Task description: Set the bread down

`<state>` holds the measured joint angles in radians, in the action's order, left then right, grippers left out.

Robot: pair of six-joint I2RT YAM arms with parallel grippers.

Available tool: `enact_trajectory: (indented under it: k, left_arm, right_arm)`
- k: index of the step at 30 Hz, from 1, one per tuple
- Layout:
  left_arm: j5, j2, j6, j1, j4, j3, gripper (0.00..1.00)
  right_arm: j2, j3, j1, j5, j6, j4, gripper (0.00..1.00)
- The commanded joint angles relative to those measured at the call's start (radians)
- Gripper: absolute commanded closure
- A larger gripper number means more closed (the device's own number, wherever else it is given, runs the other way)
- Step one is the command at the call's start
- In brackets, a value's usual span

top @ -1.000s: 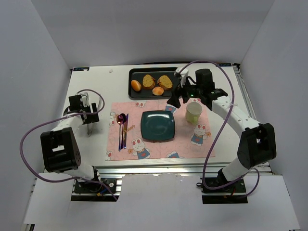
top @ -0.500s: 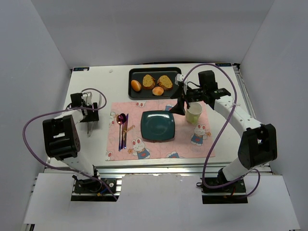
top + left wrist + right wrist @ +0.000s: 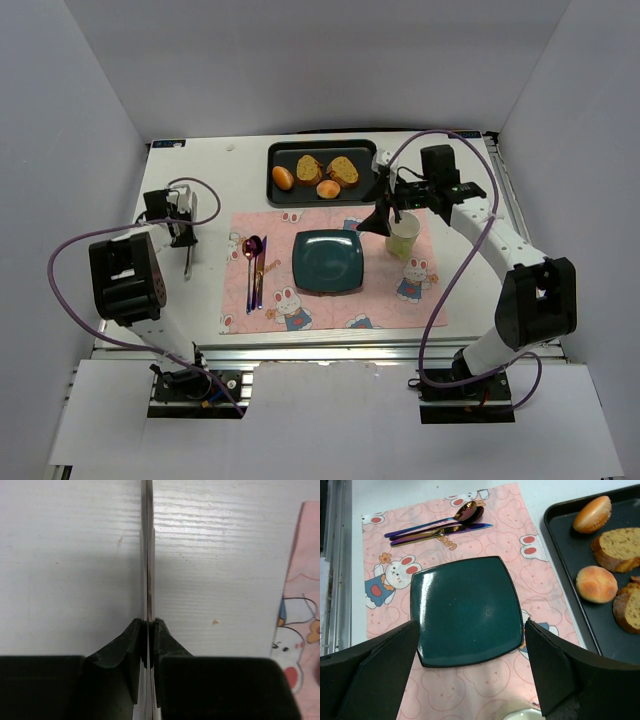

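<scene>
From above, my left tool [image 3: 187, 238] sits on the bare white surface [image 3: 220, 180] left of the pink placemat [image 3: 400, 300], with slim metal tongs [image 3: 187, 263] lying out from it. My right tool [image 3: 378, 222] hangs between the black tray [image 3: 365, 150] and the teal plate [image 3: 328, 261], just beside the pale green cup [image 3: 403, 235]. The bread [image 3: 283, 178] lies at the left end of that tray, with the toasted slices [image 3: 344, 169] and a rounder bun [image 3: 328, 189] to its right. In my left wrist view the left tool [image 3: 148, 630] is pinched tight on the metal tongs [image 3: 146, 555], whose two arms are pressed together. In my right wrist view the right tool [image 3: 471, 630] is spread wide and holds nothing, above the teal plate [image 3: 465, 610]. The bread [image 3: 592, 514] rests in the tray's [image 3: 560, 540] far corner, and the cutlery [image 3: 437, 527] lies on the placemat beyond the plate.
</scene>
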<state>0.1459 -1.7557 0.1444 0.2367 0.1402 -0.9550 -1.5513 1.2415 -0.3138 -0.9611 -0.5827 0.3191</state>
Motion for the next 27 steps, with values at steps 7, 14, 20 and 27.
enact_trajectory:
  k: [7,14,20,27]
  left_arm:
    - [0.347,0.188,-0.595,-0.103,-0.020,-0.149,0.94]
    - [0.399,0.124,-0.946,-0.342,-0.184,-0.185,0.81]
    - [0.408,0.059,-1.075,-0.382,-0.199,-0.223,0.71]
    - [0.358,0.025,-0.989,-0.390,-0.026,-0.309,0.64]
  right_arm:
    - [-0.015,0.056,0.056,-0.034,0.040,-0.037,0.11]
    - [-0.013,0.052,0.071,-0.050,0.069,-0.066,0.11]
    - [-0.003,0.027,0.088,-0.060,0.073,-0.080,0.11]
    - [0.005,0.004,0.099,-0.068,0.089,-0.104,0.11]
